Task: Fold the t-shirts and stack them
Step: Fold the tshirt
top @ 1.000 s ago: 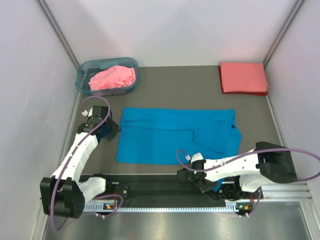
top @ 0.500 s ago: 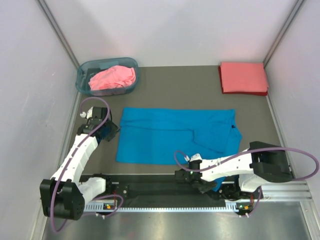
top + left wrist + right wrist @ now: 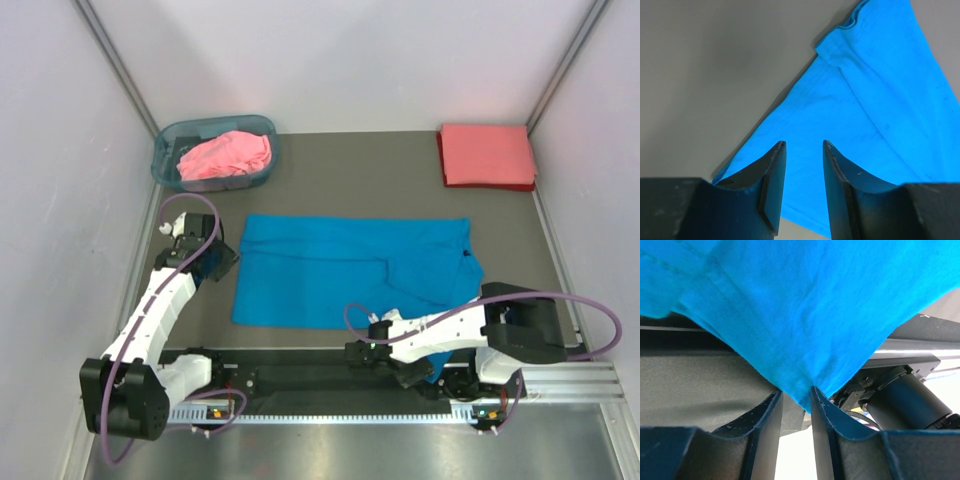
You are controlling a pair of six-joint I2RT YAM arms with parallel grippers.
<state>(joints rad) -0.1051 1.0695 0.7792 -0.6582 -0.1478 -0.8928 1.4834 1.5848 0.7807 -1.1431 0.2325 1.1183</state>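
From above, the blue t-shirt lies spread flat in the middle of the grey table. The pink t-shirt sits crumpled in the plastic basket at upper left, and the coral-red t-shirt lies folded at upper right. My left gripper sits just beside the blue shirt's left edge. My right gripper is low at the bottom of the frame, by the rail, with a scrap of blue cloth showing at it.

In the left wrist view, my left gripper is released, its fingers parted with nothing between them. The blue shirt fills the right and centre of the frame beyond them, a hemmed corner at the top.

In the right wrist view, my right gripper is part open around the blue shirt's edge. The cloth draws down from the top of the frame to a point between the parted fingers.
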